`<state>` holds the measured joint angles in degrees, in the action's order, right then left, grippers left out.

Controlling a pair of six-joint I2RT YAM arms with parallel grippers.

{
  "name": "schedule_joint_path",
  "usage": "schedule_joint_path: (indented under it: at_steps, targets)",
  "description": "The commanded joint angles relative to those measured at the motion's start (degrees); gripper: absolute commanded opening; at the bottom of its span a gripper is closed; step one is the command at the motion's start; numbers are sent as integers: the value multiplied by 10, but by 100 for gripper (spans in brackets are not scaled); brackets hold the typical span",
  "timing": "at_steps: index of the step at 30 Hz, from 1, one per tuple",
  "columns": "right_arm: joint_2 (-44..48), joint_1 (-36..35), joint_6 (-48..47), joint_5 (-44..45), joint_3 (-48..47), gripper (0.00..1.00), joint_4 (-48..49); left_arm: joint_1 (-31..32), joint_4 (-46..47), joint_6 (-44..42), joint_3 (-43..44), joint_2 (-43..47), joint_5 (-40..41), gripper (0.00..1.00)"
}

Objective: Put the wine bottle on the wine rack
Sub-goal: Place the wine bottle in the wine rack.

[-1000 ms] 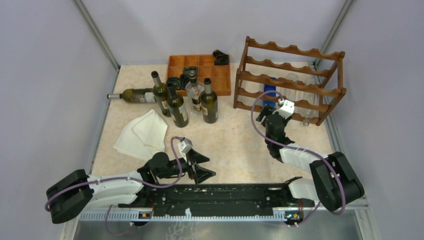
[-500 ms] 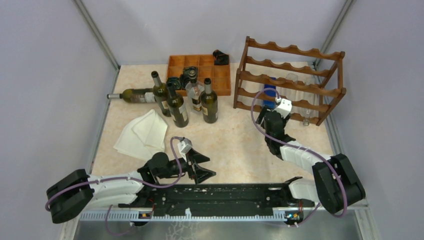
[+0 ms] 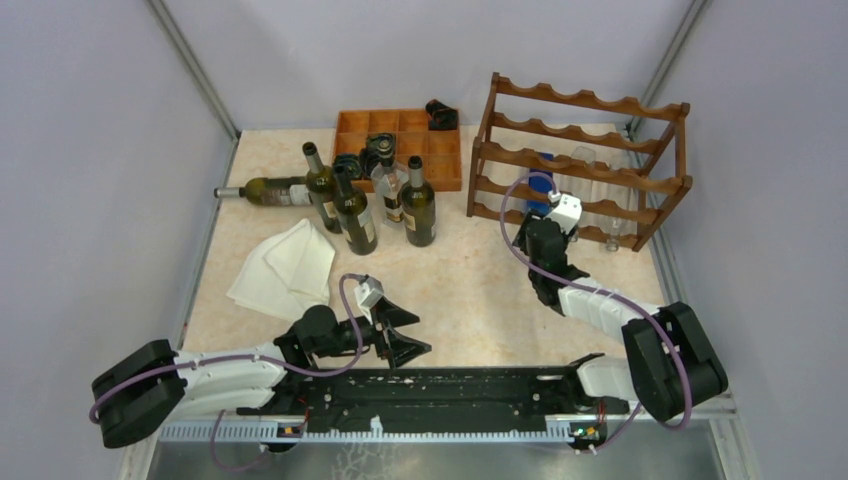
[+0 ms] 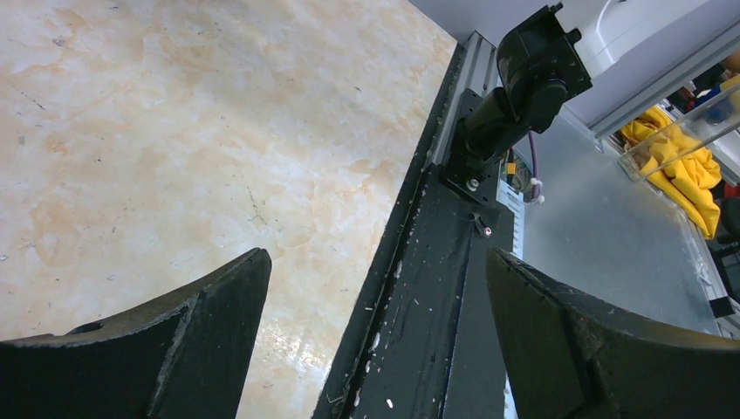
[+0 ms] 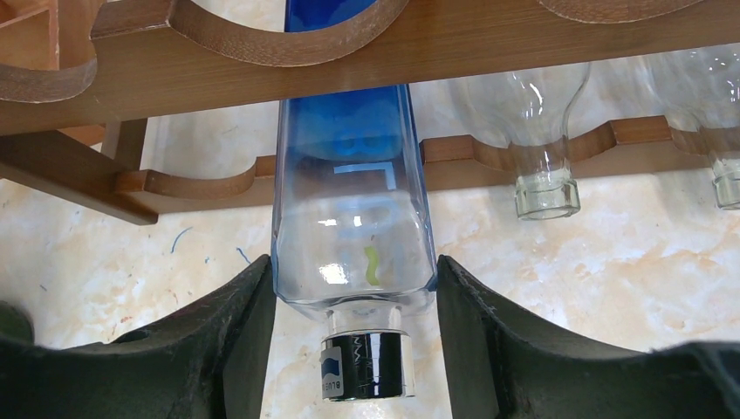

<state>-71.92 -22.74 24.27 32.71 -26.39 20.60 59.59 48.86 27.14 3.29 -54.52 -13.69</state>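
Nearest, the left tool (image 4: 375,257) hangs wide and empty over the table's (image 3: 470,290) front edge. Farther on, the right tool (image 5: 353,266) is closed on the shoulders of the blue wine bottle (image 5: 353,201), whose dark cap points back toward the arm. The bottle lies in a low tier of the wine rack (image 3: 600,172), beside clear bottles (image 5: 541,131) – so placing looks nearly done. Next likely comes letting go and backing straight out – without dragging the bottle from its cradle
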Motion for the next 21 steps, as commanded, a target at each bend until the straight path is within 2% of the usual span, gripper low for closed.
schedule_joint_path:
  at_steps: [1, 12, 21]
  targets:
    - [-7, -1, 15, -6, -20, 23, -30, -2, 21, -11, -4, -1, -8, 98]
    - [-16, 7, 61, -55, 3, 22, -45, -2, 38, -19, -8, -15, -11, 98]
    - [30, -1, 63, -51, 24, 20, -53, -2, 61, -42, 0, -42, -34, 98]
